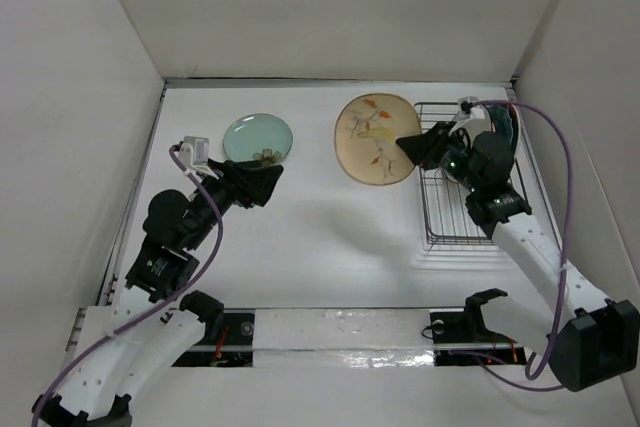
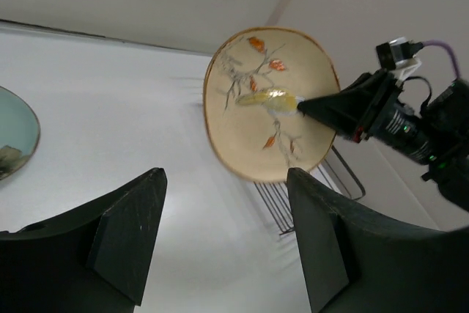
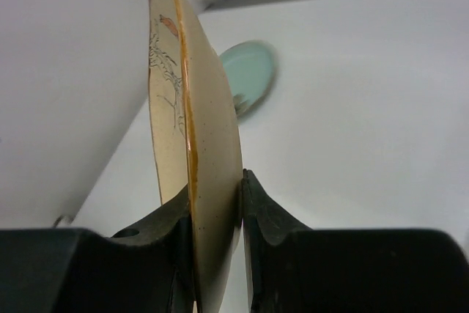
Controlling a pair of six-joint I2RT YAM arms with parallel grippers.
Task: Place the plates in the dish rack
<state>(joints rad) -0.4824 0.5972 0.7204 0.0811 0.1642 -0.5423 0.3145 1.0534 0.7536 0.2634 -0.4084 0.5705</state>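
1. Beige floral plate (image 1: 375,139): it is gripped at its right rim and tilted up on edge, its painted face turned toward the left arm. It is held just left of the rack's far-left corner and is not in any slot. The right wrist view shows it edge-on (image 3: 212,144); the left wrist view shows its branch-and-leaf pattern (image 2: 256,108). Its lower edge is clear of the table.
2. Right gripper (image 1: 412,147): it is clenched on the beige floral plate's rim, with one finger pressed to each face (image 3: 216,207).
3. Left gripper (image 1: 270,179): it is released, with jaws spread wide and nothing between them (image 2: 226,177). It hangs above the table, near the pale green plate.
4. Pale green plate (image 1: 258,138): it lies flat on the table at the far left-centre, well apart from the rack. We see it at the left edge of the left wrist view (image 2: 15,137) and in the distance in the right wrist view (image 3: 249,71).
5. Dish rack (image 1: 450,217): this dark wire rack stands on the table at the right, and its near slots are bare. Its wires show below the held plate (image 2: 277,203).
6. Teal rim (image 1: 508,127): it sits at the rack's far right corner, mostly hidden by the right arm, so we cannot tell more.
7. Table (image 1: 320,237): its surface is white.
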